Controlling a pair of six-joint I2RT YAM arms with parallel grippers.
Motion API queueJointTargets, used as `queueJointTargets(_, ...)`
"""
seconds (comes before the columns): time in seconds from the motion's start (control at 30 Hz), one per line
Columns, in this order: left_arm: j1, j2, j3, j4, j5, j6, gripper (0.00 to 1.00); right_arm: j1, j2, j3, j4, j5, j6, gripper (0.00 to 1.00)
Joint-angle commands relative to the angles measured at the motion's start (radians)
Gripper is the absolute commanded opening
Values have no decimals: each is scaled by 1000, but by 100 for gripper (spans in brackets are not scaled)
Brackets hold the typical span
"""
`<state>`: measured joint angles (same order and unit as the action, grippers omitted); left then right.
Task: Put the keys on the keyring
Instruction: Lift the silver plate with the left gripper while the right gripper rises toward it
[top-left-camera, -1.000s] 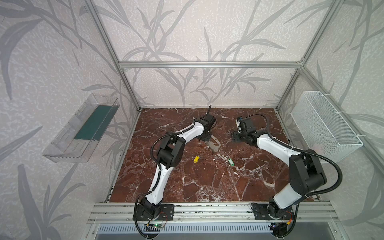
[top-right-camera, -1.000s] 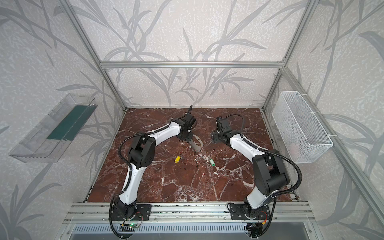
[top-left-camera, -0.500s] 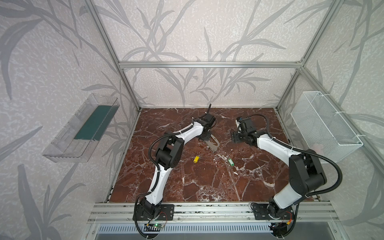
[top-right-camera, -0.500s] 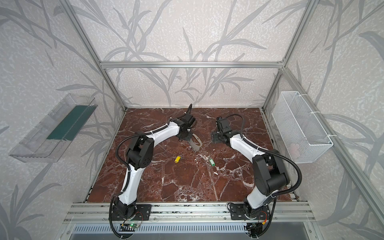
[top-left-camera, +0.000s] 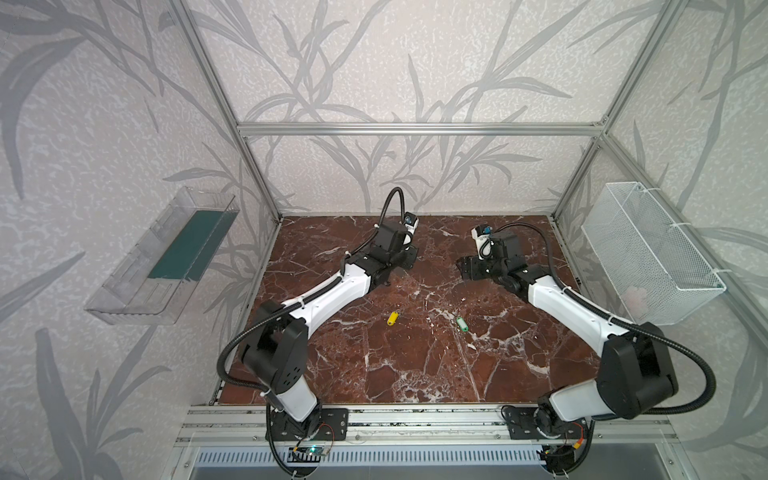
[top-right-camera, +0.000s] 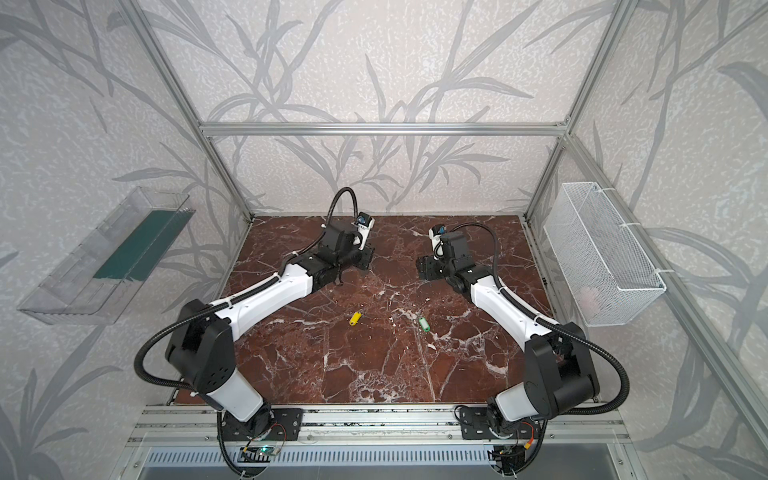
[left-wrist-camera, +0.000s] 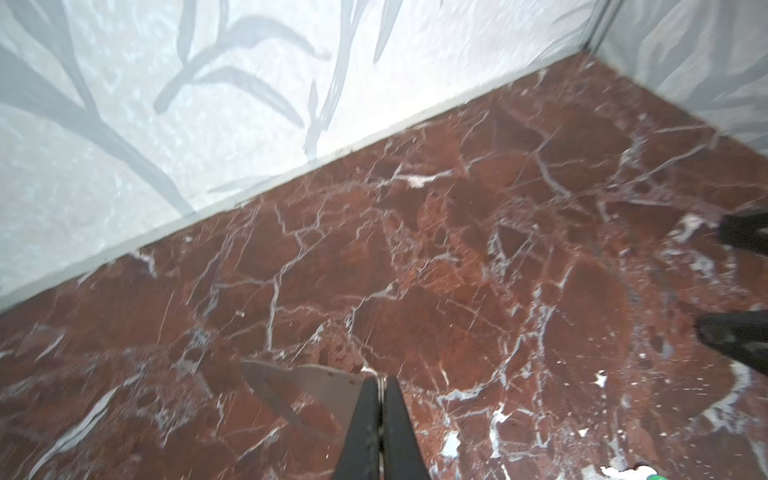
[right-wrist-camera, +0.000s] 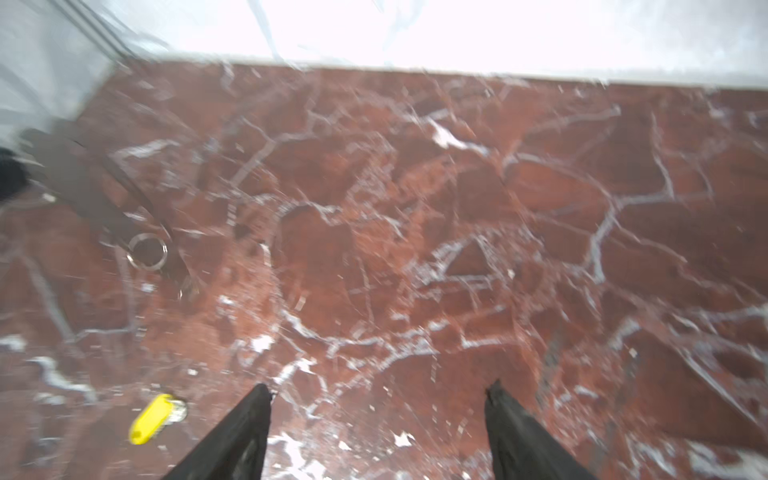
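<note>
My left gripper is shut on the keyring, a flat grey plate that sticks out sideways from the fingertips, with a thin metal edge pinched between them. In both top views that gripper sits at the back middle of the marble floor, and the plate is hard to make out there. The right wrist view shows the plate blurred, with a small metal ring on it. The yellow key and the green key lie loose mid-floor. My right gripper is open and empty, across from the left one.
A white wire basket hangs on the right wall and a clear plastic bin on the left wall. The back wall stands close behind both grippers. The right gripper's fingers show at the edge of the left wrist view.
The left jaws have closed the last bit onto the keyring. The plate no longer shows lying on the floor beside the left gripper. The right arm has risen a little.
</note>
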<state>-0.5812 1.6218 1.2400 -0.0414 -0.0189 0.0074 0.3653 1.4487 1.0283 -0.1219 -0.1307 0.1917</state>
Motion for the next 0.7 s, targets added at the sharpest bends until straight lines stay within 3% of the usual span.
queueJointTargets(0.0,11,-79,-78,238,157,24,0,-5,-61,-27,119,-147,20,79)
queueJointTargets(0.3,52,-169,-168,370,392,-26,0,-2,-158,-108,348,-387,39,71)
queueJointTargets(0.4,88,-171,-186,449,554,-90,0,-2,-173,-128,416,-452,42,64)
queueJointTargets(0.5,137,-164,-228,644,728,-230,0,-2,-187,-159,507,-530,59,57)
queueJointTargets(0.6,172,-155,-256,792,804,-339,0,-2,-202,-191,599,-572,77,53)
queueJointTargets(0.67,173,-155,-248,773,822,-336,0,-2,-204,-198,632,-577,92,51)
